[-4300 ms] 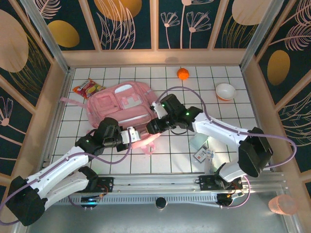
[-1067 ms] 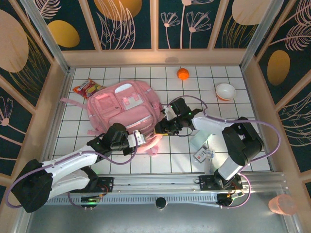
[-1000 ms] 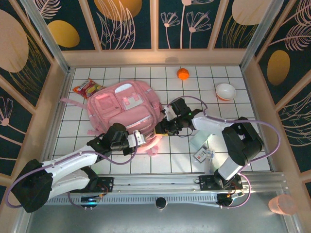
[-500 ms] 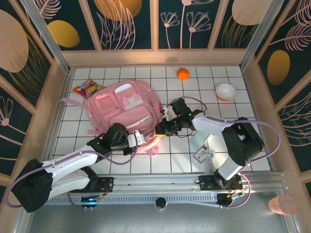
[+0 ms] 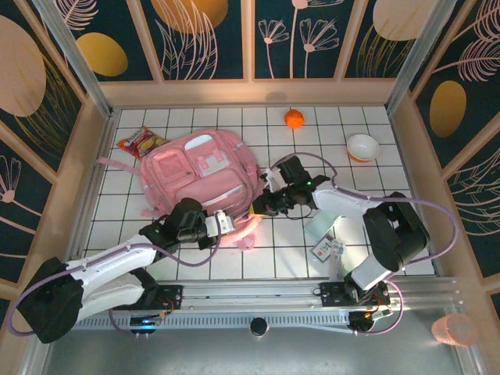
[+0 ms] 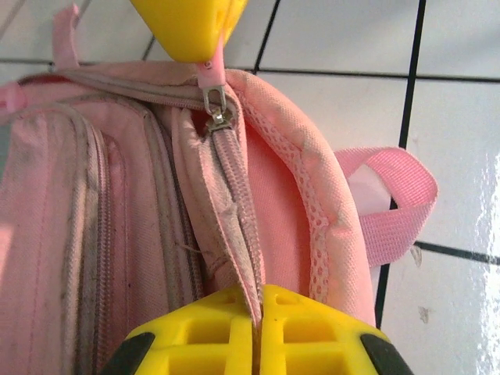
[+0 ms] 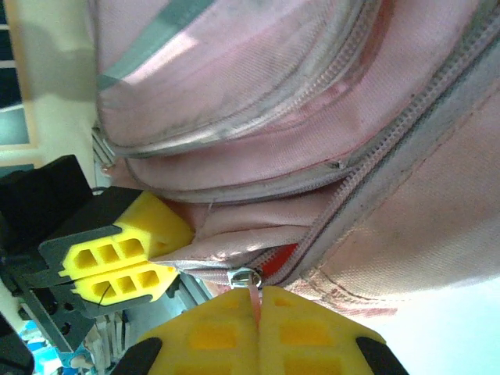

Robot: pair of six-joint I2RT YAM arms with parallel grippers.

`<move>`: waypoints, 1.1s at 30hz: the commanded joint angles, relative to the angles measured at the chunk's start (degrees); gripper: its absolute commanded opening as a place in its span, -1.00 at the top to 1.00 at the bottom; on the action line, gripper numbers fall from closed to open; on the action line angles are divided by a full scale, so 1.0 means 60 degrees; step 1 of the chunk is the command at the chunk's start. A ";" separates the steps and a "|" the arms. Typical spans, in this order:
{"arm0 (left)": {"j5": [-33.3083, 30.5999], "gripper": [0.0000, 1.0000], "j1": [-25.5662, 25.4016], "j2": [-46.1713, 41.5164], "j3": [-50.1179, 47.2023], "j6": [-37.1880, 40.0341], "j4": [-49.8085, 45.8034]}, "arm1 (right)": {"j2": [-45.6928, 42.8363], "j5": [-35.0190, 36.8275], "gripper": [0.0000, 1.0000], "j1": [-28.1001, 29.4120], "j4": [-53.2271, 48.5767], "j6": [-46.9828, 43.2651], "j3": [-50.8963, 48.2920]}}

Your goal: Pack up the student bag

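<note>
The student bag [image 5: 199,172], a large pink backpack, lies flat on the white tiled table left of centre. At its near edge my left gripper [image 5: 221,221] is shut on the fabric beside the main zipper [image 6: 234,180], pinching that edge [image 6: 258,301]. Just to the right, my right gripper [image 5: 258,207] is shut on the thin pink pull tab of the zipper slider [image 7: 247,277], the tab squeezed between its yellow fingers [image 7: 258,305]. The zipper is parted a little at the slider, showing red lining [image 7: 281,258]. A pink strap loop [image 6: 391,203] sticks out beside the bag.
A red snack packet [image 5: 141,143] lies at the bag's far left corner. An orange [image 5: 294,119] and a white bowl [image 5: 362,146] sit toward the back right. A pale notebook [image 5: 324,226] and a small card [image 5: 324,248] lie under the right arm.
The right gripper's jaws closed onto the zipper pull at the bag's near right edge. The left gripper kept its pinch on the bag and moved lower.
</note>
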 commanded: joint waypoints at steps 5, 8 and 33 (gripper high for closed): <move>0.0226 1.00 0.0018 -0.1003 -0.0101 0.0439 -0.0585 | -0.0705 0.1879 1.00 -0.1477 -0.0724 -0.1042 0.0039; 0.0200 1.00 0.0022 -0.1165 -0.0110 0.0454 -0.0794 | -0.0664 0.1750 1.00 -0.1535 -0.0544 -0.1142 0.0177; -0.0018 1.00 0.0010 0.0572 0.0559 -0.2035 0.2224 | -0.2012 0.3062 1.00 0.1956 -0.0623 -0.1675 0.1436</move>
